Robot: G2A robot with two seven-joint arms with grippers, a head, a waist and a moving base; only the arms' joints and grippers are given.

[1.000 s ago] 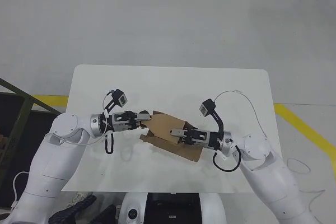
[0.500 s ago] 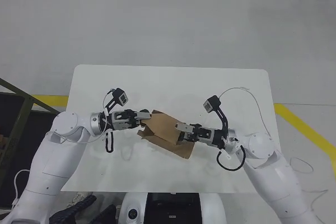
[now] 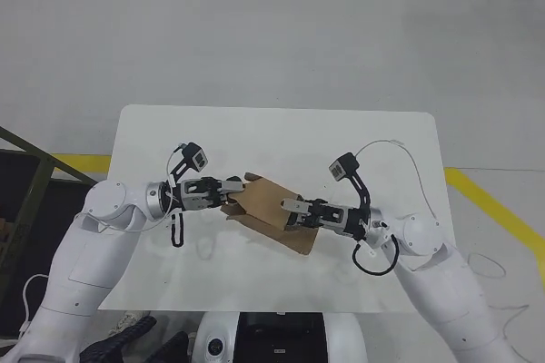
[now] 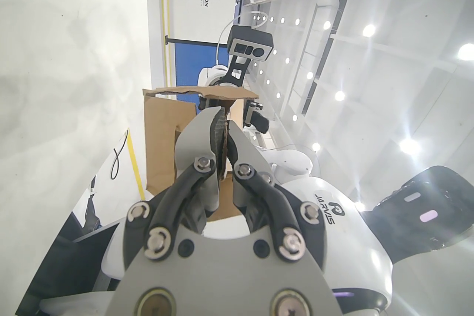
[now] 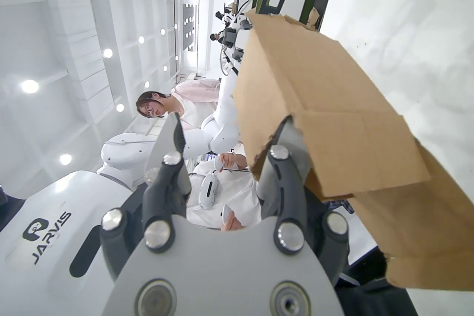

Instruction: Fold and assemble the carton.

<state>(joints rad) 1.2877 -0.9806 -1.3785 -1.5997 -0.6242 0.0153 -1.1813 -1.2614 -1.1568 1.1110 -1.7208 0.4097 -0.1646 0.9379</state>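
Carton point(image 3: 271, 214) flap pinched by left claw point(image 4: 221, 125); right claw point(image 3: 289, 208) spread open, one finger under panel; firm pinch advised while squaring walls.

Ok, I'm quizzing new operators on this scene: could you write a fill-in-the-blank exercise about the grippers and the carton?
1. The left gripper is ___ on an edge of the carton.
2. The right gripper is ___, with one finger tucked behind a carton panel.
3. The table under the carton is ___ in colour.
Missing words: shut; open; white.
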